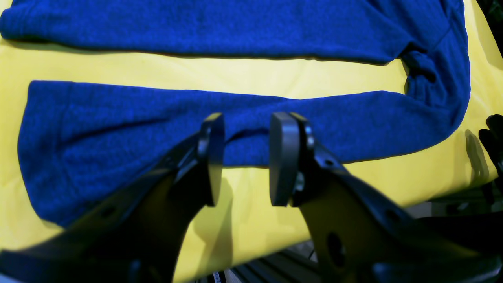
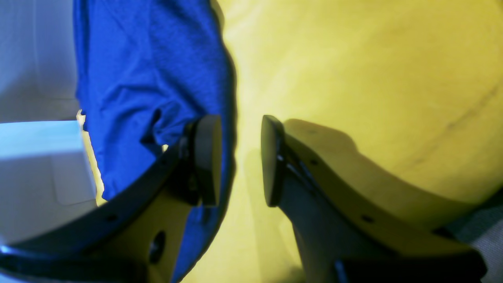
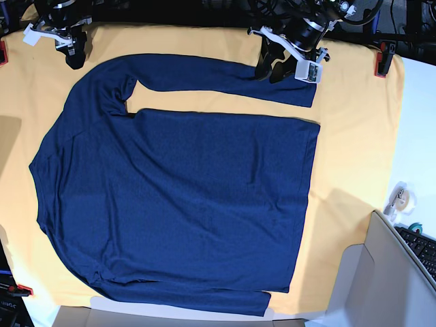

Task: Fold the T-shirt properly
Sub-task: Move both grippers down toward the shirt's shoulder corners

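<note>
My left gripper [image 1: 245,159] stands with its jaws apart and nothing between them, poised over the far edge of one long sleeve of the T-shirt [image 1: 235,125], with yellow cloth showing through the gap. My right gripper [image 2: 239,159] is likewise parted and holds nothing; its left pad [image 2: 206,157] is over the edge of the blue fabric, and its other pad is over bare yellow table cloth [image 2: 353,70]. In the base view the left gripper [image 3: 272,70] is at the far edge of the table, right of centre, above the upper sleeve, and the right gripper [image 3: 73,56] is at the far left corner, just beyond the shoulder. The T-shirt [image 3: 184,197] lies spread flat across the table cloth [image 3: 354,136], its hem to the right, one sleeve stretched along the far side, the other along the near edge. A grey box [image 3: 381,272] sits at the near right corner, with a roll of tape [image 3: 400,196] just beyond it.
</note>
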`<state>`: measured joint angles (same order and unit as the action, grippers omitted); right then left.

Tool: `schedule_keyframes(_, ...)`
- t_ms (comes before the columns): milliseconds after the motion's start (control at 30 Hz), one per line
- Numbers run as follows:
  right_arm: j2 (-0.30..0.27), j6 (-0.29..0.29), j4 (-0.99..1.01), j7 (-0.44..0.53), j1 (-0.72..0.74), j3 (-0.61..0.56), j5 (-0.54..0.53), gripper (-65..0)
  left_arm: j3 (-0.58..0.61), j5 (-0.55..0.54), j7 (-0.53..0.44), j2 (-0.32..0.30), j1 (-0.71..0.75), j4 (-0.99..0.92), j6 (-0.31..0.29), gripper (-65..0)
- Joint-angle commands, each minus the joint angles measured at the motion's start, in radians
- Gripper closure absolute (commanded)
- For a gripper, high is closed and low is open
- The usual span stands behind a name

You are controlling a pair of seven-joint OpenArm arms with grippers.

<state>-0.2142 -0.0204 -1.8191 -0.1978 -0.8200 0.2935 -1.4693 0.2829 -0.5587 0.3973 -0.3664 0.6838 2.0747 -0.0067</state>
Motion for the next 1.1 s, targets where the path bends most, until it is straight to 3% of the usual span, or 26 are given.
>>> schedule_keyframes(0, 0.011, 0.000, -0.018, 0.014, -0.002, 0.006, -0.014, -17.8, -0.001, -0.004, -0.016, -0.006, -0.006, 0.016, -0.005, -19.5)
schedule_keyframes(200, 0.054, 0.003, 0.006, 0.005, 0.047, -0.001, 0.031, -17.9, -0.001, -0.004, -0.016, -0.006, -0.006, 0.016, -0.005, -19.5)
schedule_keyframes(633, 0.054, 0.003, 0.095, 0.004, 0.104, -0.009, 0.042, -17.9, -0.003, -0.004, -0.021, -0.006, 0.001, 0.016, -0.005, -19.5)
schedule_keyframes(900, 0.052, 0.003, 0.137, 0.004, 0.166, -0.139, 0.072, -17.9, -0.004, -0.004, -0.024, -0.006, 0.001, 0.016, -0.003, -19.5)
schedule_keyframes(1067, 0.055, 0.003, 0.138, 0.004, 0.172, -0.147, 0.120, -17.7, -0.006, -0.004, -0.024, -0.006, 0.001, 0.016, -0.003, -19.5)
